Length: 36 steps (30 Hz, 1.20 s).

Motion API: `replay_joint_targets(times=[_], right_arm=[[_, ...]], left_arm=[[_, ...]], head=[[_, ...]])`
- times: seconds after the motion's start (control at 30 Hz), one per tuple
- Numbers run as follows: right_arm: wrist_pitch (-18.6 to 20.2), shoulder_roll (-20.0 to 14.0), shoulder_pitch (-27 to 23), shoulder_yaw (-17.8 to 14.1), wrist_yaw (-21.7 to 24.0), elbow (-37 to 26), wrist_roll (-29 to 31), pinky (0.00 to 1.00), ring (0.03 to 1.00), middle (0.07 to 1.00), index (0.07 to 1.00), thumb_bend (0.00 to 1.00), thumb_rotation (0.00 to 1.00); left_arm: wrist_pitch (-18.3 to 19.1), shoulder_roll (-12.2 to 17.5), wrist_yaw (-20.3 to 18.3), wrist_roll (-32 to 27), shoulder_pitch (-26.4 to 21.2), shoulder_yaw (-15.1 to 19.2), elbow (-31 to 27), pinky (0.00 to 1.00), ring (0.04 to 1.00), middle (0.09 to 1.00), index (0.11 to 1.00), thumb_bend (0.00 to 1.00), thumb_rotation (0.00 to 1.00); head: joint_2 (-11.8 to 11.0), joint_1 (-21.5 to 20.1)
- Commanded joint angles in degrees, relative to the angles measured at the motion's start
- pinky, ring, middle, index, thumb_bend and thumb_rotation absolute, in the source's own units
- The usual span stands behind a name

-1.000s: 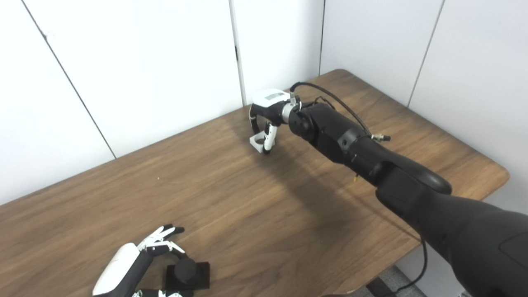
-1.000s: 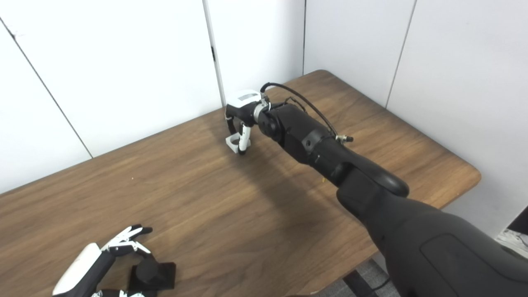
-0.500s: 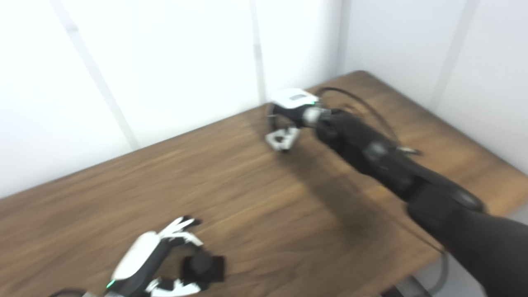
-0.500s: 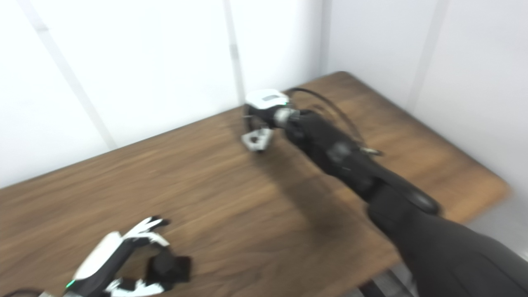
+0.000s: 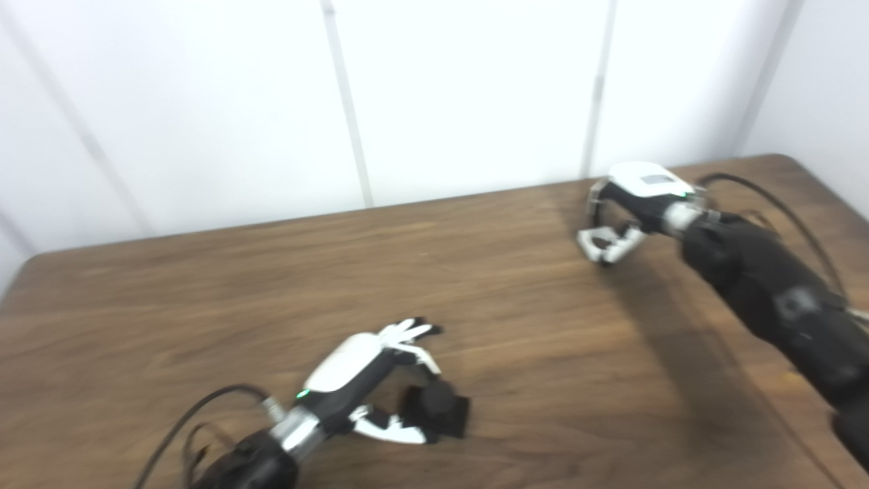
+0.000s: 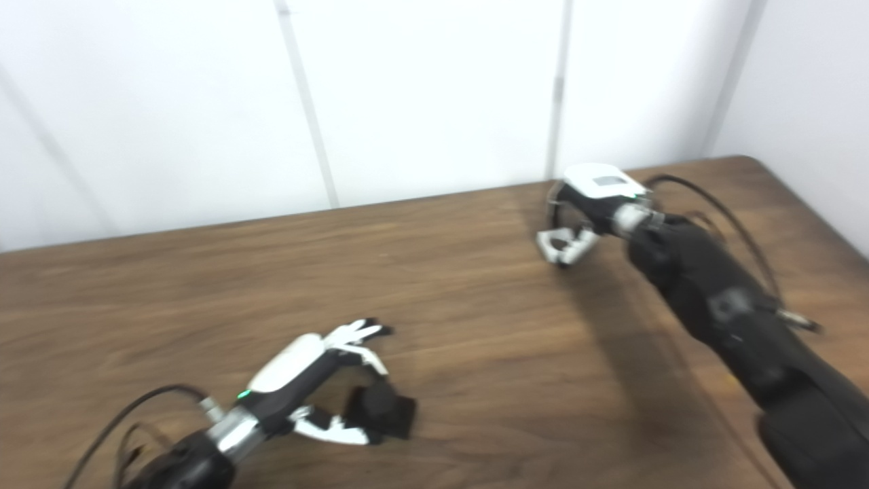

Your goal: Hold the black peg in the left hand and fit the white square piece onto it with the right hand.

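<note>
The black peg (image 5: 438, 409), a short cylinder on a square black base, stands on the wooden table (image 5: 204, 285) near the front. My left hand (image 5: 366, 363) lies right beside it. Its fingers (image 5: 411, 334) reach over the far side and its thumb (image 5: 390, 429) lies along the near side, still apart. The white square piece (image 5: 601, 243) with a round hole is at the far right of the table. My right hand (image 5: 635, 204) arches over it with its fingers closed on it, low over the table. Both views are blurred.
White wall panels (image 5: 461, 95) run close behind the table's far edge. The table's right corner (image 6: 753, 163) ends near the right hand. A cable (image 5: 204, 407) loops from my left forearm over the front of the table.
The camera has swung left, so the whole picture has shifted right. My right hand's fingers are still closed on the white piece. My left hand stays around the peg.
</note>
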Motion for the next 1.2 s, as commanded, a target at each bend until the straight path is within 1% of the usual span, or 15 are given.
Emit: replay_joint_targets(times=[0.0, 0.1, 0.27, 0.57, 0.63, 0.73, 0.87, 1.07, 1.17], right_arm=[[0.07, -1.99, -0.03, 0.29, 0.61, 1.40, -1.05, 0.92, 0.879, 0.817, 0.486, 0.52, 0.14], [-0.52, -2.18, -0.27, 0.68, 0.76, 1.45, -1.29, 0.92, 0.883, 0.818, 0.486, 0.52, 0.14], [-1.36, -2.09, -0.47, 1.22, 0.11, 1.85, -1.64, 0.86, 0.852, 0.811, 0.486, 0.52, 0.14], [-2.36, -1.98, -0.50, 0.85, -0.71, 2.19, -1.14, 0.86, 0.851, 0.806, 0.486, 0.52, 0.13], [-2.38, -2.09, -0.13, 0.56, -0.72, 1.20, -0.93, 0.85, 0.850, 0.807, 0.486, 0.52, 0.14], [-2.67, -1.70, 0.88, -1.27, -1.42, -0.91, 1.02, 0.84, 0.847, 0.801, 0.485, 0.52, 0.13], [-3.09, -1.27, 2.55, -3.54, -2.05, -4.89, 2.91, 0.87, 0.858, 0.801, 0.484, 0.52, 0.14], [-2.92, -1.56, 4.36, -5.28, -0.37, -11.02, 3.99, 0.91, 0.864, 0.811, 0.484, 0.52, 0.14], [-3.11, -2.03, 5.25, -6.00, 0.42, -14.29, 4.07, 0.90, 0.862, 0.805, 0.483, 0.52, 0.14]], left_arm=[[1.71, -0.24, -0.63, 4.10, -0.21, -1.70, 2.21, 1.00, 1.000, 0.949, 0.492, 0.52, 0.07], [1.58, -0.24, -0.27, 4.40, -0.29, -1.96, 2.36, 1.00, 1.000, 0.949, 0.492, 0.52, 0.07], [1.77, -0.30, 0.47, 4.34, -0.25, -1.85, 2.56, 1.00, 1.000, 0.949, 0.492, 0.52, 0.08], [2.51, -0.14, 0.66, 4.37, -0.45, -1.96, 2.36, 1.00, 1.000, 0.946, 0.492, 0.52, 0.08], [2.82, -0.22, 0.51, 4.32, -0.45, -1.98, 2.15, 1.00, 1.000, 0.947, 0.492, 0.52, 0.07], [2.96, -0.28, 0.47, 4.24, -0.62, -1.97, 2.19, 1.00, 1.000, 0.949, 0.492, 0.52, 0.07], [2.74, -0.25, 0.66, 4.23, -0.81, -1.92, 2.47, 1.00, 1.000, 0.947, 0.492, 0.52, 0.07], [3.13, -0.10, 0.51, 4.79, -1.06, -2.09, 2.36, 0.99, 1.000, 0.949, 0.492, 0.52, 0.07], [3.26, -0.11, 0.40, 4.58, -0.92, -2.01, 2.13, 0.99, 1.000, 0.948, 0.492, 0.52, 0.07]], head=[[0.09, 0.25], [0.23, 0.53], [0.38, 0.81], [0.76, 0.46], [0.91, 0.38], [1.09, 0.21], [1.09, 0.21], [1.38, 0.12], [1.75, 0.12]])
